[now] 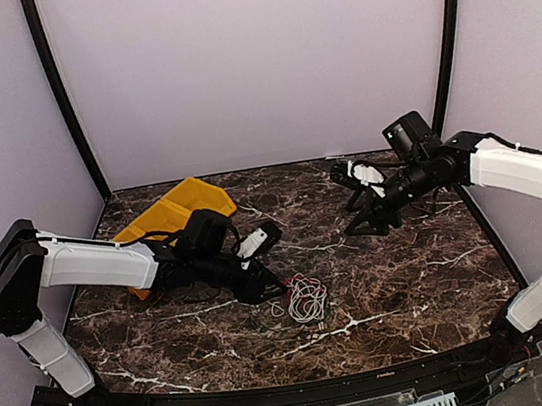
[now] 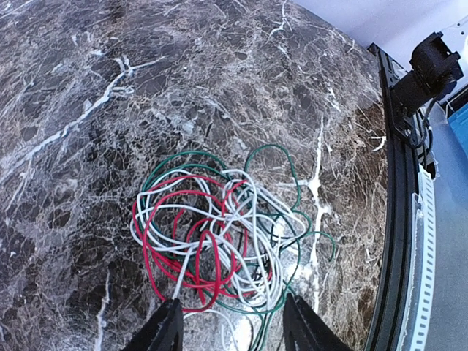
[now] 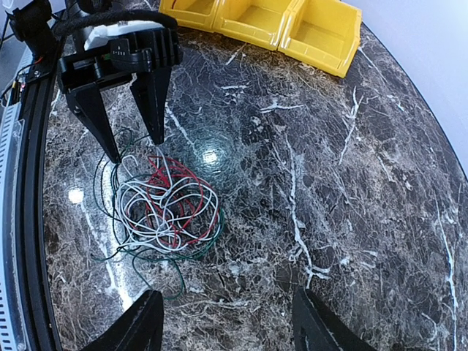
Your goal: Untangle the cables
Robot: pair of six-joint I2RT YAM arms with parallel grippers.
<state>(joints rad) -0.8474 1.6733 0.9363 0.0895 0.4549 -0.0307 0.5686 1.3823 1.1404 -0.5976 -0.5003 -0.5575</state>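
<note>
The cables (image 1: 306, 297) lie in one loose tangle on the dark marble table (image 1: 402, 275): white, red and green wires. In the left wrist view the cables (image 2: 219, 234) sit just ahead of my left gripper (image 2: 232, 330), which is open. Its black fingertips (image 2: 164, 329) stand at the near edge of the pile, and a few white and green strands run between them. From above, the left gripper (image 1: 271, 289) is low, just left of the tangle. My right gripper (image 1: 353, 199) hangs open well back and to the right, with the cables (image 3: 164, 208) far ahead of it.
Yellow bins (image 1: 176, 211) sit at the back left behind the left arm, and show as a row of yellow bins (image 3: 292, 25) in the right wrist view. A black rail (image 2: 398, 219) edges the table's near side. The left gripper (image 3: 135, 150) points down at the pile.
</note>
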